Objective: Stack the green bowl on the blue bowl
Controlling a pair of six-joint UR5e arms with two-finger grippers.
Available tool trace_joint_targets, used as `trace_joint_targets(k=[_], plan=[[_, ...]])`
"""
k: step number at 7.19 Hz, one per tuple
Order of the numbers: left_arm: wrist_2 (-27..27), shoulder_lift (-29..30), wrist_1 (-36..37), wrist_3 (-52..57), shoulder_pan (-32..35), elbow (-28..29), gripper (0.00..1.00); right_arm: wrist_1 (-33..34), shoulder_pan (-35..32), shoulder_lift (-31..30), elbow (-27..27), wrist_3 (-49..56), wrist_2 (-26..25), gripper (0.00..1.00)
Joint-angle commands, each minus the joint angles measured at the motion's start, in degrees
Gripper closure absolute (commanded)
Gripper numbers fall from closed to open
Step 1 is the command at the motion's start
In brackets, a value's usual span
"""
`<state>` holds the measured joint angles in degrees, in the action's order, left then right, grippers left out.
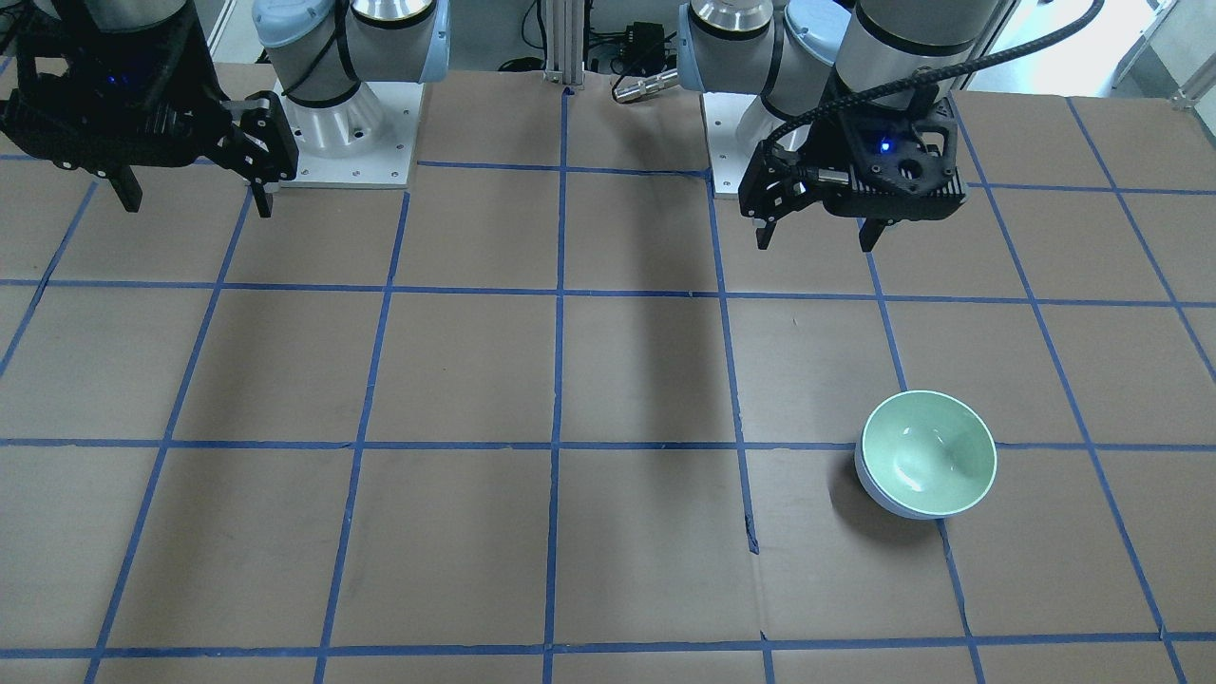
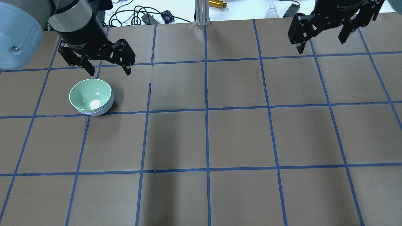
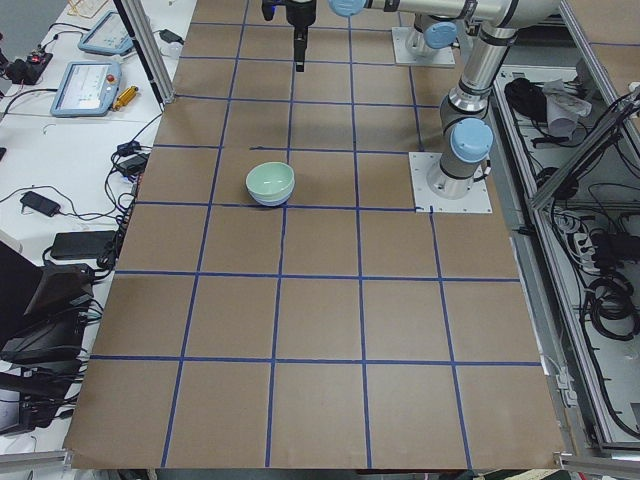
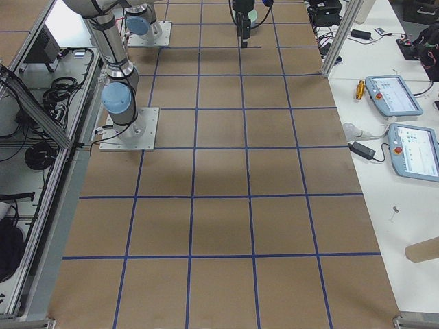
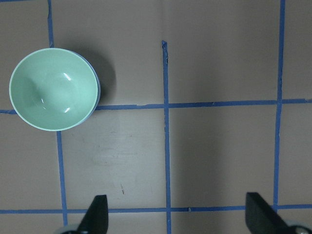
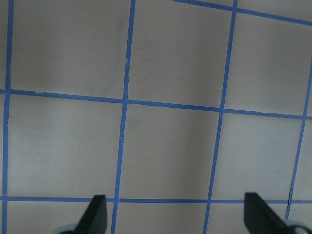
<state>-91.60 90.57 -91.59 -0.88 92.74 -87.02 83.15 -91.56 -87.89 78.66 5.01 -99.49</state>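
Observation:
The green bowl (image 2: 90, 94) sits upright, nested inside the blue bowl (image 2: 105, 108). Only the blue bowl's outer wall shows beneath the green rim. The stack stands on the table's left part in the overhead view. It also shows in the front view, green bowl (image 1: 926, 454) in blue bowl (image 1: 879, 492), and in the left wrist view, green bowl (image 5: 52, 88) with a blue sliver (image 5: 97, 92). My left gripper (image 2: 110, 72) is open and empty, raised just beyond the stack. My right gripper (image 2: 321, 45) is open and empty, far to the right.
The brown table (image 2: 238, 138) carries a blue tape grid. The two arm bases (image 1: 347, 142) (image 1: 736, 157) stand at the robot's edge. Cables and small devices (image 2: 150, 17) lie past the far edge. Tablets (image 4: 394, 96) lie on a side bench.

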Motion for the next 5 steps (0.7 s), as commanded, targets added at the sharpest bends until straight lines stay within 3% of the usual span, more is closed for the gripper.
trace_joint_targets(k=[1, 5], plan=[[-0.2, -0.4, -0.3, 0.4, -0.2, -0.5, 0.0, 0.0, 0.0, 0.0, 0.0, 0.0, 0.0, 0.0], [0.0, -0.8, -1.6, -0.2, -2.4, -0.3, 0.0, 0.0, 0.0, 0.0, 0.0, 0.0, 0.0, 0.0]])
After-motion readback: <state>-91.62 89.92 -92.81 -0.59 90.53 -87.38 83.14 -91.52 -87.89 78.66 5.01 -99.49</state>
